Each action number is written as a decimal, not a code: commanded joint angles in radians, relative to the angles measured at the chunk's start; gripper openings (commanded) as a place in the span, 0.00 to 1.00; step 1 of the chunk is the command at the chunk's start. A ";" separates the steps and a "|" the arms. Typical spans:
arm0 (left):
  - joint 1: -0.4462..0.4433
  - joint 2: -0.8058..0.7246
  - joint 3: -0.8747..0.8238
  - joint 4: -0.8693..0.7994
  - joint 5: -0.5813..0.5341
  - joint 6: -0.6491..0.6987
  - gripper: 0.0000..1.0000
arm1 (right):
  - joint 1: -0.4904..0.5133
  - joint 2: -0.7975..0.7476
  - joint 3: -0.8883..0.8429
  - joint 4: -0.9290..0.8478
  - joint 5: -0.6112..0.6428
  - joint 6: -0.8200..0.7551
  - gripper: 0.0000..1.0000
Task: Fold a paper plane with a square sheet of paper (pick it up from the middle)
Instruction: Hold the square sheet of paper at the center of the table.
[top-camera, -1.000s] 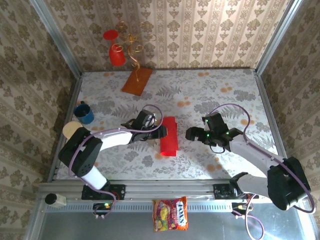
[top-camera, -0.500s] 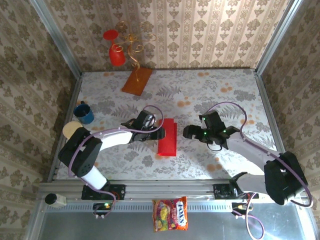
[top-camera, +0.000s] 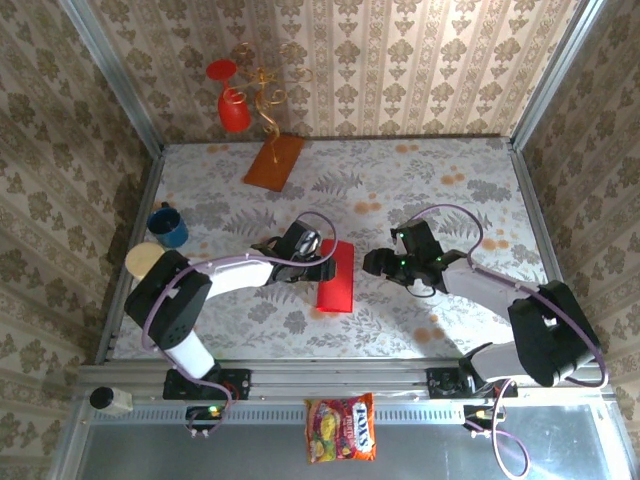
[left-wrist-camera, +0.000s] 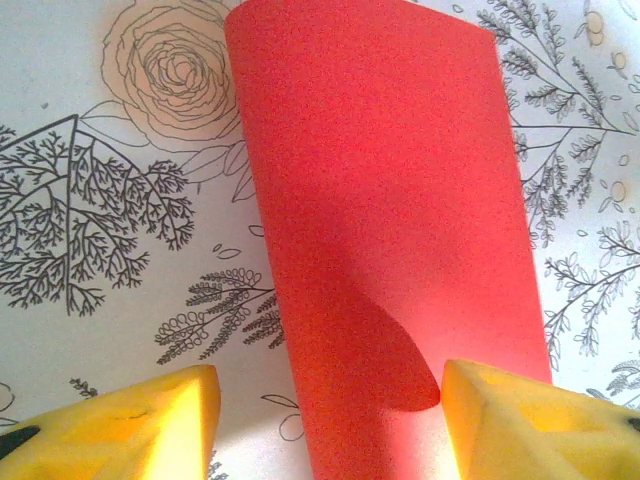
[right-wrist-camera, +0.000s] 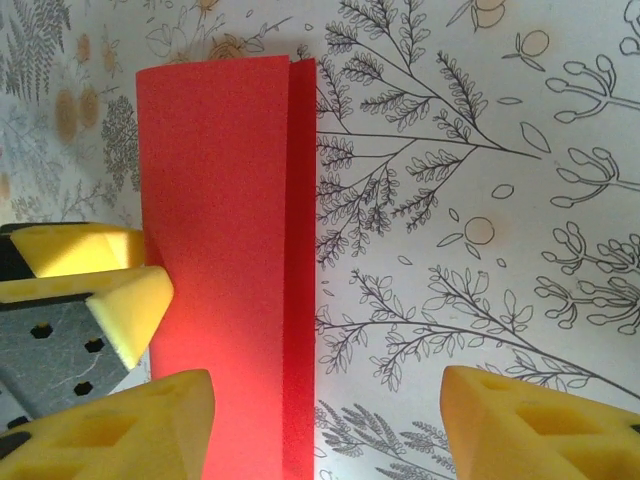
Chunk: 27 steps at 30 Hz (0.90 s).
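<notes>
Flowery table (top-camera: 450, 200) carrying red paper (top-camera: 336, 275) at centre, lying folded into narrow 2-layer strip between both arms. Left gripper (top-camera: 322, 263) sitting spread at its left edge. Right gripper (top-camera: 372, 265) hovering spread just beside its right edge. Right wrist view showing layer edges lying offset. Left wrist view showing paper running between yellow pads (left-wrist-camera: 130, 420).

Centre frame in the top view is occupied by the folded sheet of paper (top-camera: 337, 276), closely flanked by the left gripper (top-camera: 320, 264) and right gripper (top-camera: 372, 266). Open table (top-camera: 450, 190) is left at upper right. The left edge is obstructed by a blue mug (top-camera: 168, 225), the upper left by an orange-brown board (top-camera: 274, 161).
</notes>
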 joint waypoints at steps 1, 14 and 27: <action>-0.008 0.019 0.026 -0.024 -0.025 -0.014 0.61 | 0.008 0.042 0.026 0.030 -0.023 0.008 0.55; -0.014 0.030 0.022 -0.028 -0.034 -0.038 0.61 | 0.032 0.141 0.079 0.070 -0.051 0.004 0.26; -0.022 0.049 0.025 -0.030 -0.017 -0.025 0.61 | 0.063 0.212 0.122 0.093 -0.060 0.011 0.09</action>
